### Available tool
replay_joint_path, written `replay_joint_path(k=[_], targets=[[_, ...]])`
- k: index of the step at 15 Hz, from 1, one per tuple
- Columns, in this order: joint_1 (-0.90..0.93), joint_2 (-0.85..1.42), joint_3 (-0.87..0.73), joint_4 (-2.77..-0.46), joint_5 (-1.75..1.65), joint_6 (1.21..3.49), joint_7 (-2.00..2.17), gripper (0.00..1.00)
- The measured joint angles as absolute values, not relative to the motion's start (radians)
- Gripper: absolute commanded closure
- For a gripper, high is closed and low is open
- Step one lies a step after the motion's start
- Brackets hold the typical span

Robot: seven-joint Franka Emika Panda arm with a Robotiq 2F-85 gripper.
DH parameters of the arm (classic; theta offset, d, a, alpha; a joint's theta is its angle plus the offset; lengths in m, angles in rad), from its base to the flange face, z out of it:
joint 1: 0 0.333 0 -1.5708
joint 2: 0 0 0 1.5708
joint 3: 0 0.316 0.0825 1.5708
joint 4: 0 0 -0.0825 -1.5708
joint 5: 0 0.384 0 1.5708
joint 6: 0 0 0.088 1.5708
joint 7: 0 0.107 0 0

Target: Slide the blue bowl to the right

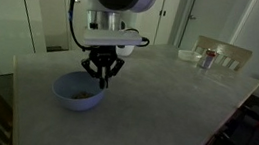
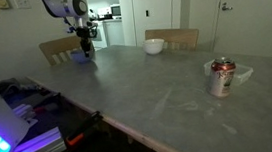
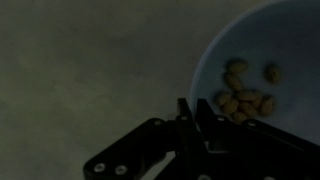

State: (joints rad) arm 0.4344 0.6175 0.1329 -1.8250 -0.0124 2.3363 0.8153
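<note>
Tool [image 3: 195,118] at blue bowl [image 3: 268,45] rim

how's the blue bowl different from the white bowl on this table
Colour: the blue bowl is pale blue, the white bowl white.
Contents: the wrist view shows brownish bits in the blue bowl; the white bowl's inside is not visible.
Place: the gripper is right at the blue bowl, while the white bowl stands well away from the arm.
Both are round, upright and on the same table.
</note>
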Motion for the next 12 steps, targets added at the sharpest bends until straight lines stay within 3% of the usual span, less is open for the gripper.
replay_joint_path(k=[12], targets=[[0.412, 0.613, 0.134, -1.801, 0.003, 2.330, 0.727, 0.99]])
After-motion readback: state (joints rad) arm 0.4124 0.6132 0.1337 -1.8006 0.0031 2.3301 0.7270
